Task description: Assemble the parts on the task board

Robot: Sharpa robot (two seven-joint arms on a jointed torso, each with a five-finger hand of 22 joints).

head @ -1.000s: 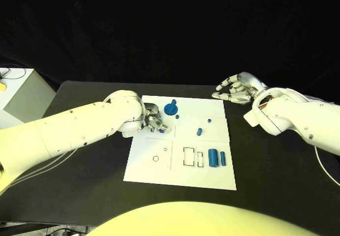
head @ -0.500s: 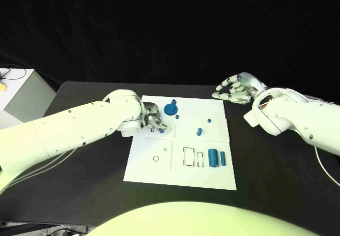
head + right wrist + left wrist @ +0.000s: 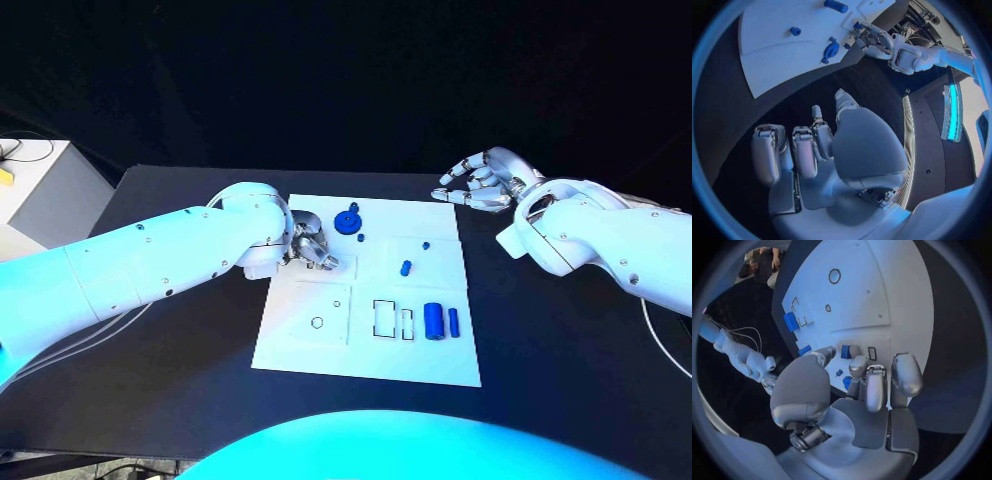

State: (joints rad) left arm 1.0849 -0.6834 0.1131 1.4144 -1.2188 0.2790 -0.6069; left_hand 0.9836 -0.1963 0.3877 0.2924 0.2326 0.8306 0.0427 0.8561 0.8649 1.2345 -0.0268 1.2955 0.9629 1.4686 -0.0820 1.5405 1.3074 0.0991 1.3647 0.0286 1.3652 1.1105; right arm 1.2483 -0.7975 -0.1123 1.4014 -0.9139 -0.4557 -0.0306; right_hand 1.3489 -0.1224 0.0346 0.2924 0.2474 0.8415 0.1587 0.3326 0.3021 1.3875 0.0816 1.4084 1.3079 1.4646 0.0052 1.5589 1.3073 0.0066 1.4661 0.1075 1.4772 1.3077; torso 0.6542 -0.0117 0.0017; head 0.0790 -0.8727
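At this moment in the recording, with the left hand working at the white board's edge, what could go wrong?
1. The left hand has its fingers curled above a small blue part; if the grip is shallow, the part may slip.
2. The round blue gear-like piece lies close beside that hand and could get nudged.
3. The thin white task board may shift if pressed sideways.
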